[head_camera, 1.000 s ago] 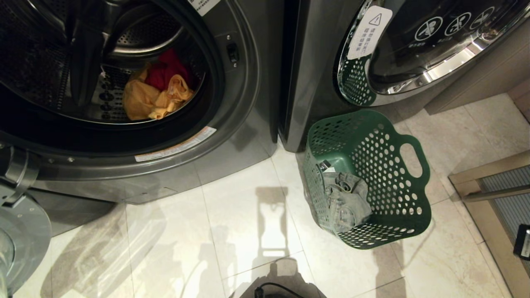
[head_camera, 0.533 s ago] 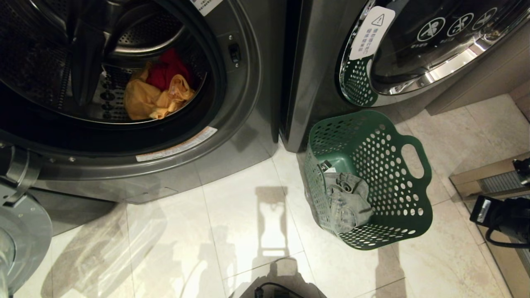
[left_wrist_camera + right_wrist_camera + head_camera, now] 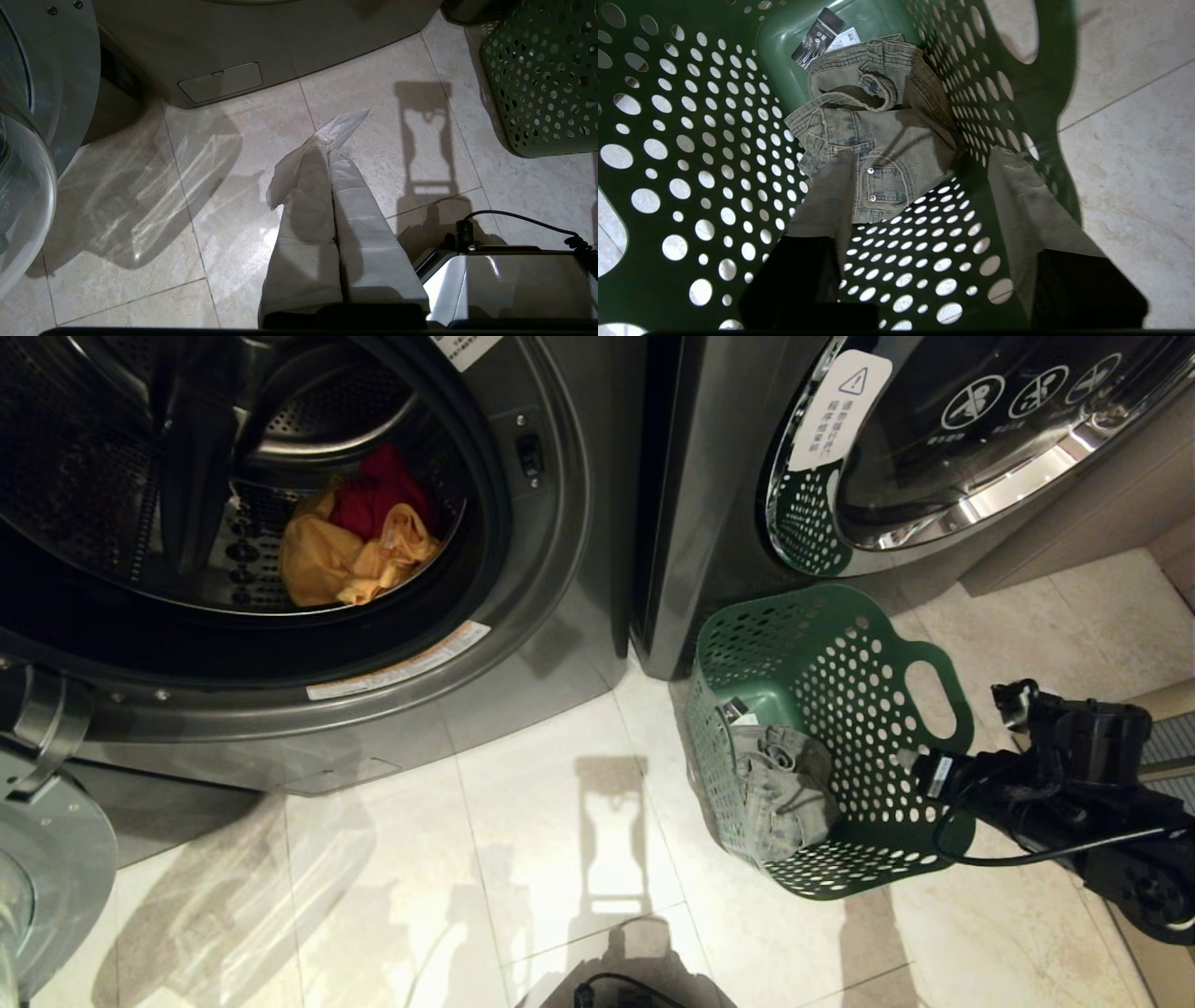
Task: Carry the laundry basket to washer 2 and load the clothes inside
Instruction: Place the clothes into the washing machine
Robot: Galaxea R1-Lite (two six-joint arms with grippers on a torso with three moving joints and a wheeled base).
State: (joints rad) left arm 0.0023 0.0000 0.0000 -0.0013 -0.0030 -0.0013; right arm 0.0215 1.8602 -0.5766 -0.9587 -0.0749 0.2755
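While the laundry basket (image 3: 831,737) stands on the floor beside the open washer (image 3: 523,551), two garments (image 3: 355,541) lie in its drum and the jeans (image 3: 780,789) remain in the basket (loading seems partly done). Head view: right gripper (image 3: 920,770) at the basket's rim. Left wrist view: left gripper (image 3: 329,149) pressed together, parked above the tiles. Right wrist view: fingers (image 3: 1017,186) spread apart, jeans below and between them, untouched.

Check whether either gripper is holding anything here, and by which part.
Nothing is held. The right gripper stands open over the dark green perforated plastic laundry basket, above the faded denim jeans. The left gripper is shut on nothing.
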